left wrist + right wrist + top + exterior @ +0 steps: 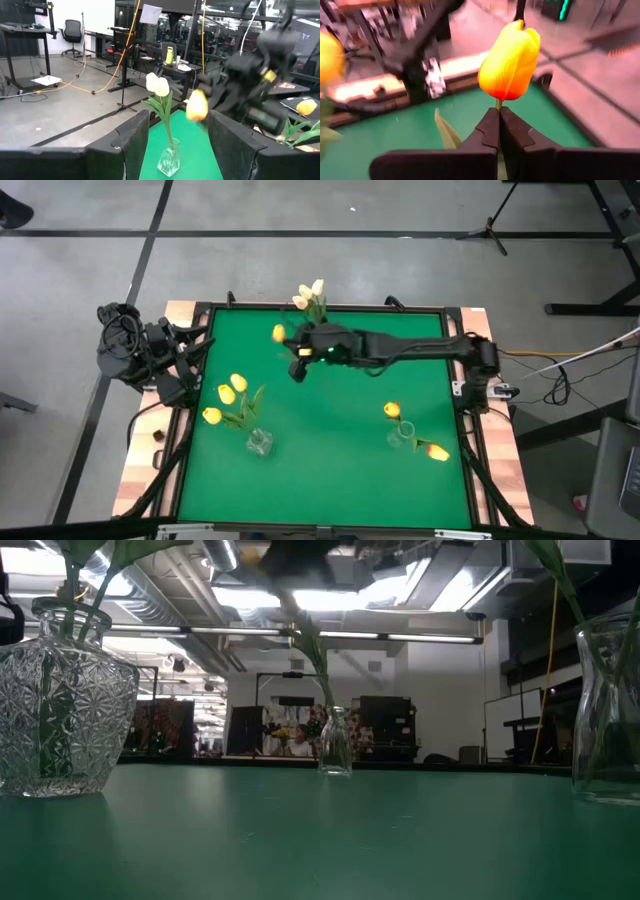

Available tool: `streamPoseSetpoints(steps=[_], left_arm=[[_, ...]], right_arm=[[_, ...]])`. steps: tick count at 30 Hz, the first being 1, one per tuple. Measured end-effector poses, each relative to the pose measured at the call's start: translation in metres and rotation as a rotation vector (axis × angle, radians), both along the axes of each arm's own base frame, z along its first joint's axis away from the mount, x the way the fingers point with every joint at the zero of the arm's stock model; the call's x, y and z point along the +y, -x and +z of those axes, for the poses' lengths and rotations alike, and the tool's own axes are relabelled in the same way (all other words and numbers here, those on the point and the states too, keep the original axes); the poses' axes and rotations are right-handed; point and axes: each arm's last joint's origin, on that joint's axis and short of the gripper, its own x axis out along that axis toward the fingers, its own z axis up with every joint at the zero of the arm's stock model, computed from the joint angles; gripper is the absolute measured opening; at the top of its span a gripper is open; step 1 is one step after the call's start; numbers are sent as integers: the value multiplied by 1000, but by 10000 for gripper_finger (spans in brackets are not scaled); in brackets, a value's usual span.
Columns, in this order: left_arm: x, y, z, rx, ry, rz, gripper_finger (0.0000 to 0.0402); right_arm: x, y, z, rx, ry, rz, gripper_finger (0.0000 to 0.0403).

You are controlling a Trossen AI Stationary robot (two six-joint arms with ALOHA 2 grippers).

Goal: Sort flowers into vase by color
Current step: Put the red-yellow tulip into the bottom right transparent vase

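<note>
My right gripper (pixel 291 341) hangs over the far middle of the green table (pixel 330 480), shut on an orange-yellow tulip (pixel 510 59) whose head (pixel 278 333) shows just past the fingertips. A clear bottle vase (pixel 168 162) at the far edge holds white tulips (pixel 311 297). Yellow tulips (pixel 227 394) stand in a faceted glass vase (pixel 258 442) near left. Orange tulips (pixel 392 410) stand in a third vase (pixel 401 435) near right. My left gripper (pixel 177 125) waits open at the table's left edge. My right gripper pinches the tulip's thin stem (pixel 498 105) just below the head, between its two shut fingers (pixel 487 131). The fingers reach from the table's right toward its left, slanting slightly down. The flower is lifted clear of the table, head beyond the fingertips, a leaf (pixel 447 132) beside them.
The three vases stand apart: far middle, near left, near right. Open green table lies between them. A raised dark frame (pixel 320 308) runs round the table. Beyond the far edge is a workshop room with desks and stands.
</note>
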Motion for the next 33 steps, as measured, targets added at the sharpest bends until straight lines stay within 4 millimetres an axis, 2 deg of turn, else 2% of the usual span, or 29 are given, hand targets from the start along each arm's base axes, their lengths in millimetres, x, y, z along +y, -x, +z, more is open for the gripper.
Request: streamPoseSetpoints(steps=[4,8,16,25,28,33], left_arm=[[0,0,0,3,-4,0,196],[0,0,0,4,-5,0,196],[0,0,-1,10,-12,0,196],[0,0,-2,15,-19,0,196],[0,0,-2,15,-18,0,196],[0,0,-2,2,0,0,196]], right_arm=[[1,25,38,-57,65,-5,4],[2,60,81,-146,110,-6,4],[11,127,141,-278,165,7,5],[46,201,175,-292,245,-70,5],[56,220,181,-299,248,-105,5],[76,239,183,-284,254,-122,5]])
